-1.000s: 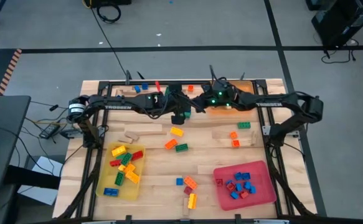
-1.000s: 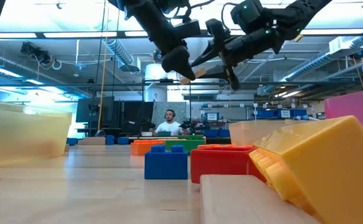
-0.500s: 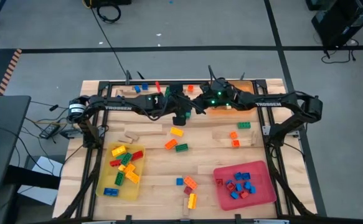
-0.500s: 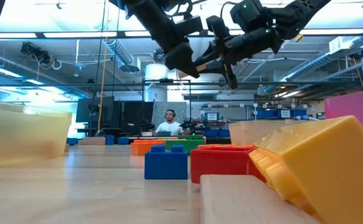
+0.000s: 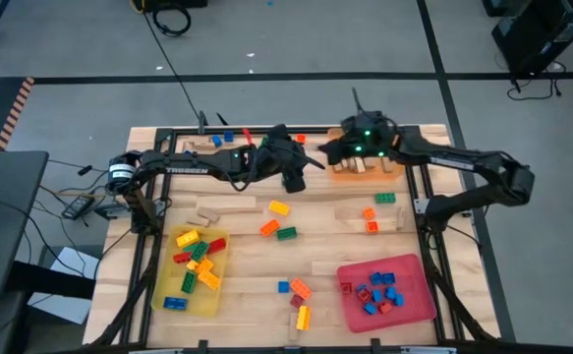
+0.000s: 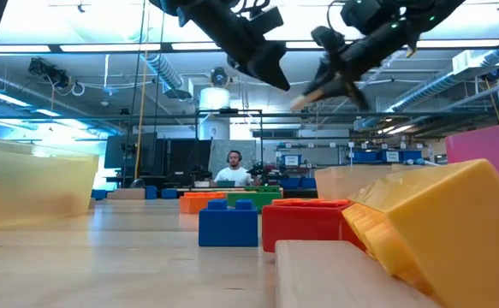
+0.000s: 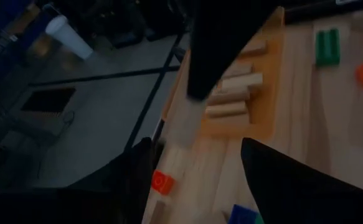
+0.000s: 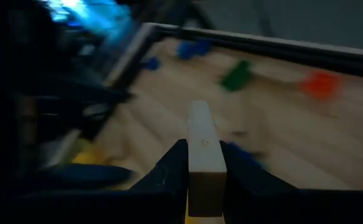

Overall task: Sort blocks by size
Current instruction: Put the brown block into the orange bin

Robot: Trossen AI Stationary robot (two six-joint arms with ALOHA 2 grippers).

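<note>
A long tan wooden block (image 8: 200,140) hangs in the air at the table's far middle, with my right gripper (image 8: 203,180) shut on it. In the high view my right gripper (image 5: 331,154) hovers beside the orange tray (image 5: 367,169), which holds tan wooden blocks (image 7: 234,93). My left gripper (image 7: 200,180) stands open and empty just to the left (image 5: 292,178), facing the held block (image 7: 182,121). Loose coloured blocks (image 5: 278,220) lie on the wooden table. My right gripper pinches the wooden block's two long sides (image 8: 201,163) between its two fingers, at one end of the block. The fingers lie along the block, which sticks out past the fingertips (image 6: 305,101), slanting down. It is lifted clear of the table.
A yellow tray (image 5: 168,285) with mixed blocks sits near left, a pink tray (image 5: 419,300) with blue and red blocks near right. Tan wooden pieces (image 5: 229,207) and small blocks (image 5: 299,292) lie between. A person sits in the room beyond (image 6: 234,171).
The two grippers met over the far middle with the wooden block between them. My left gripper has opened, let go and risen a little. My right gripper has taken the block and carried it toward the table's right edge, over to the orange tray.
</note>
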